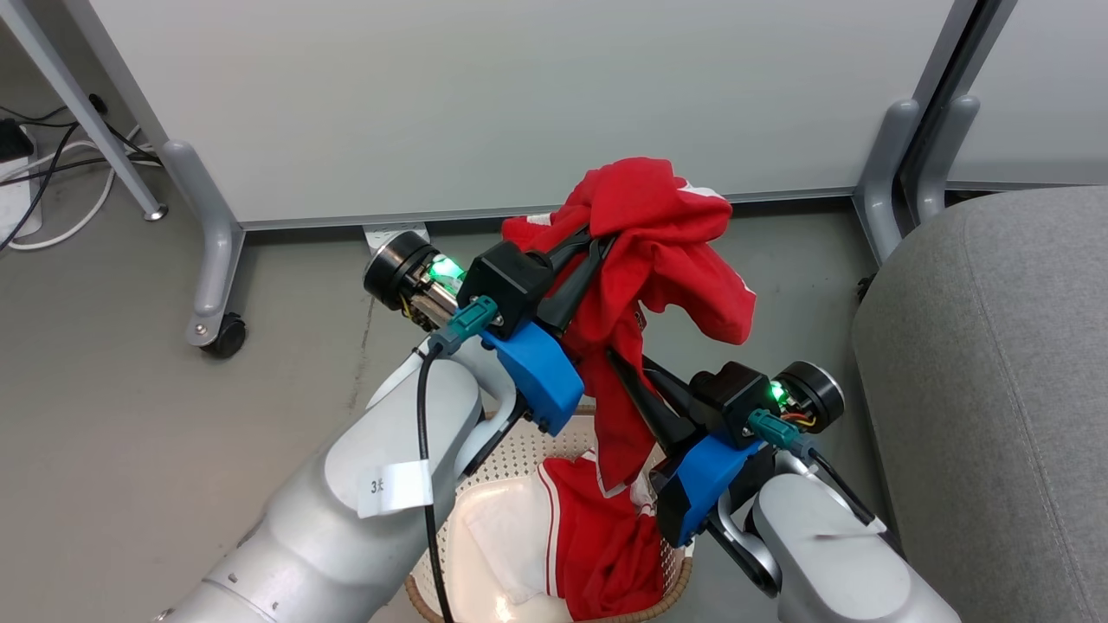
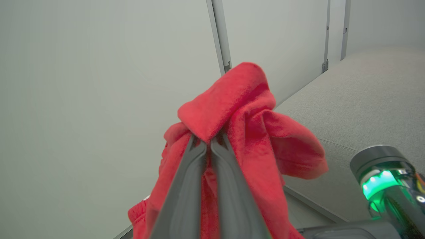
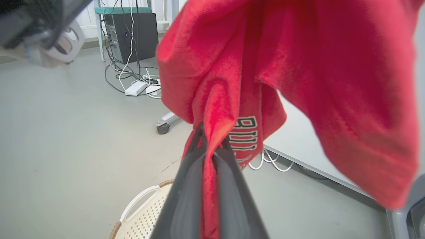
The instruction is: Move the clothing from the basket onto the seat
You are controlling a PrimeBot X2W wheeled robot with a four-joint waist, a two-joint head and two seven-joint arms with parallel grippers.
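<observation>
A red garment (image 1: 666,251) hangs in the air above the basket (image 1: 519,459), held by both grippers. My left gripper (image 1: 597,240) is shut on its upper folds; in the left wrist view the red garment (image 2: 239,113) bunches over the gripper (image 2: 209,141). My right gripper (image 1: 619,359) is shut on a lower part, where the right wrist view shows the garment (image 3: 298,66) with printed letters pinched at the gripper (image 3: 212,141). A second red garment with white stripes (image 1: 597,528) lies in the basket (image 3: 142,212). The grey sofa seat (image 1: 995,389) stands at the right.
A white partition panel (image 1: 519,95) on grey wheeled legs (image 1: 212,251) stands behind. Cables and a power strip (image 3: 134,88) lie on the grey floor at the left. The sofa surface (image 2: 358,96) lies beyond the held garment in the left wrist view.
</observation>
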